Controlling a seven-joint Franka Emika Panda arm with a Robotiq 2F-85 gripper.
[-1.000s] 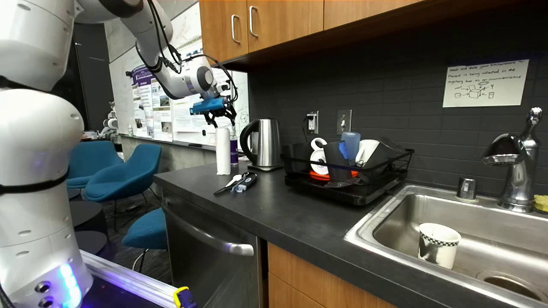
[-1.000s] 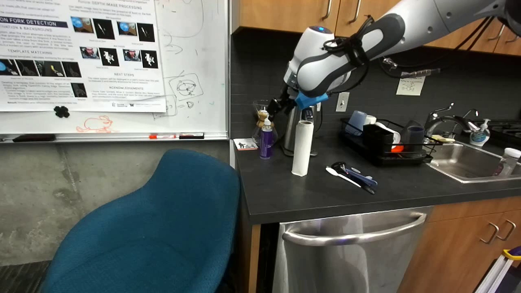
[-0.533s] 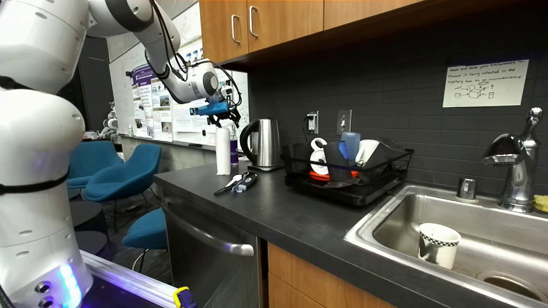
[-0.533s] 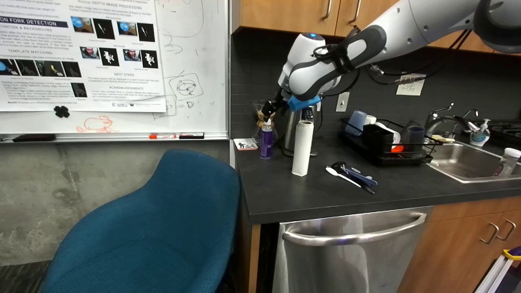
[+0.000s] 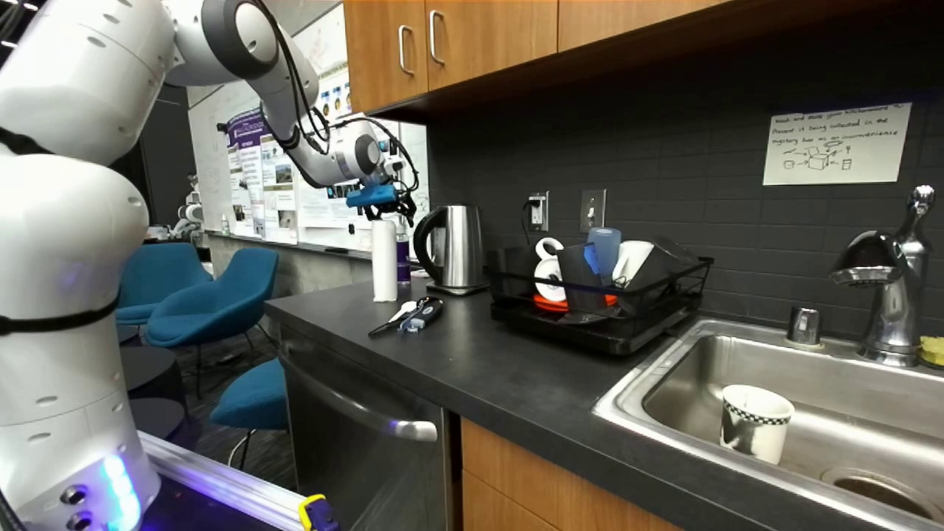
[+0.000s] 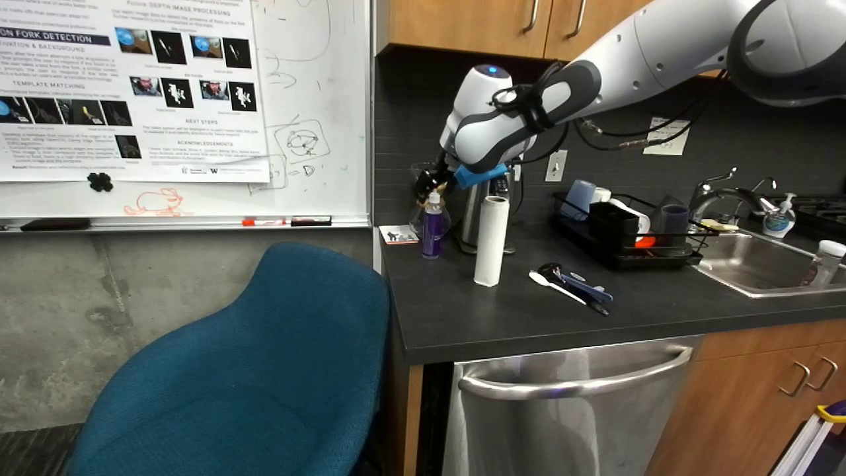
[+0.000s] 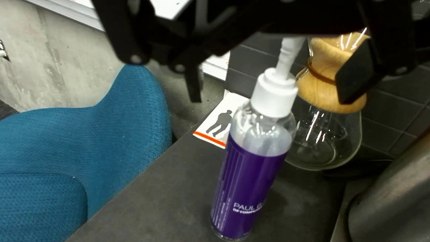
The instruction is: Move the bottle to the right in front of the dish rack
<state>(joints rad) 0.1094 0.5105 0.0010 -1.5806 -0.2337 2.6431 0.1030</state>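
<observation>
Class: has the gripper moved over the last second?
Yes. In an exterior view, the gripper has shifted leftward in the picture and slightly down, farther from the wall switch.

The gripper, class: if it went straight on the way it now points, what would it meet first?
Most likely the purple bottle: in the wrist view its white pump shows between the open jaws of the gripper. Depth is unclear, though, so the jaws might straddle it before anything touches.
</observation>
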